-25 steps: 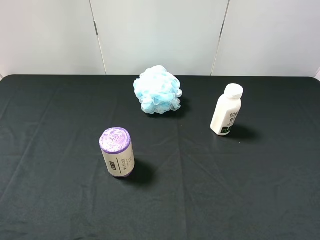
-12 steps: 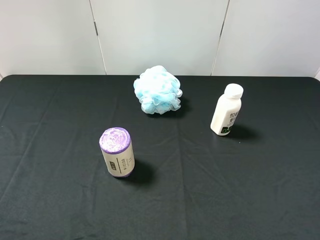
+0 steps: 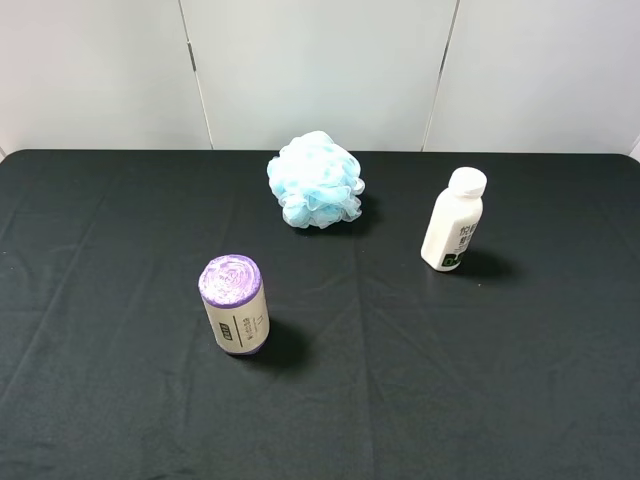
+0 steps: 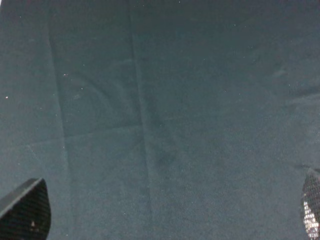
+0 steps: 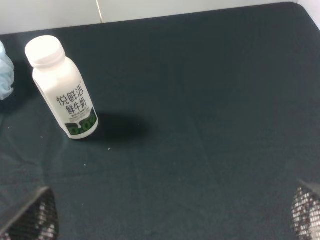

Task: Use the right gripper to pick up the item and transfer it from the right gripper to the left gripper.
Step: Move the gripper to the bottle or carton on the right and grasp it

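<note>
Black cloth (image 3: 450, 400) is carrying a white bottle (image 3: 454, 220), upright at right, well apart from a pouf (image 3: 316, 180) and a roll (image 3: 234, 304).

The right gripper (image 5: 167, 215) is hanging wide open and empty, short of the bottle; it is likely needing to straddle the body squarely below the cap before closing. The left gripper (image 4: 167, 210) is gaping empty over bare cloth.

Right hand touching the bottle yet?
Apart. Right wrist view: the bottle stands alone, with bare cloth between it and the open right hand.
</note>
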Controlling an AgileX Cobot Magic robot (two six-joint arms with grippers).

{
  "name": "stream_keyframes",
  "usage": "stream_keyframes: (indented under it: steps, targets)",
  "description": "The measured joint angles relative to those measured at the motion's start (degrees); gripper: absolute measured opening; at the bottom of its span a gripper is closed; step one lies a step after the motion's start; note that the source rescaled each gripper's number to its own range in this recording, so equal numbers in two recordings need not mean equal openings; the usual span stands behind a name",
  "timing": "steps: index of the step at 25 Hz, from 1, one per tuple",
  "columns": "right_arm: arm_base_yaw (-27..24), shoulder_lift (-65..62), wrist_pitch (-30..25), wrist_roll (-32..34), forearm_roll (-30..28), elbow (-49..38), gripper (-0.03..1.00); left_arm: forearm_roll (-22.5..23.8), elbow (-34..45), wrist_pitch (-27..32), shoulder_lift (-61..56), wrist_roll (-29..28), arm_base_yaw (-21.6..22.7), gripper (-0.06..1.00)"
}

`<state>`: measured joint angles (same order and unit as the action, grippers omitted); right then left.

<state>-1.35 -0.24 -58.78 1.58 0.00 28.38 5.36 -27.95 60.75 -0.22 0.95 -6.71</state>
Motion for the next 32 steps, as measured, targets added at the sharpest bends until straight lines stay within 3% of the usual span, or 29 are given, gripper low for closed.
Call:
stream_keyframes:
  steps: [6,14,26,32]
  targets:
    - [-0.05,9.52,-5.05,-2.11,1.24,7.90,1.00,0.00,0.00,0.00,0.00,0.00,0.00,1.00]
    - [0.37,27.24,-2.14,-7.72,7.43,20.44,1.00,0.00,0.00,0.00,0.00,0.00,0.00,1.00]
    - [11.66,58.98,-3.41,-17.36,8.88,38.52,1.00,0.00,0.00,0.00,0.00,0.00,0.00,1.00]
    - [18.35,73.66,-3.48,-21.43,3.91,44.81,1.00,0.00,0.00,0.00,0.00,0.00,0.00,1.00]
